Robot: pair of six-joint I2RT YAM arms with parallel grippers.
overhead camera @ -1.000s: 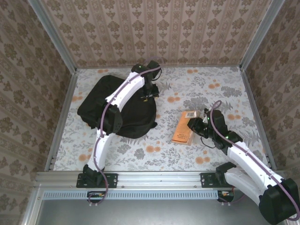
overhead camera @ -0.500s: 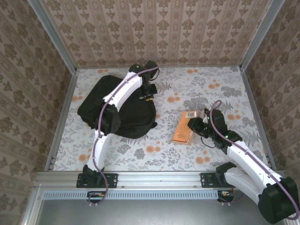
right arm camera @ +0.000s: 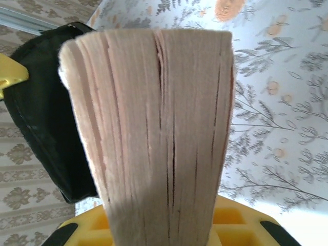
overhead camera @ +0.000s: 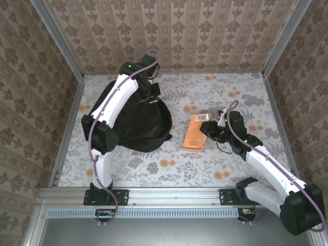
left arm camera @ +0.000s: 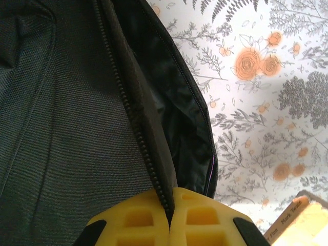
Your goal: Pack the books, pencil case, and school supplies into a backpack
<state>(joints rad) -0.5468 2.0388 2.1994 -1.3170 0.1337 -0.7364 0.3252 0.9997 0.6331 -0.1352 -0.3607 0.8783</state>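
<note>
You hold the backpack on the left and a book on the right.
Your left gripper (overhead camera: 150, 96) is clamped shut on the open zip edge of the black backpack (overhead camera: 134, 122), which lies on the table (overhead camera: 233, 92) in the upper left of the top view. Your right gripper (overhead camera: 208, 128) pinches the right end of the orange-tan book (overhead camera: 193, 135) at frame centre, just right of the backpack and not touching it.
</note>
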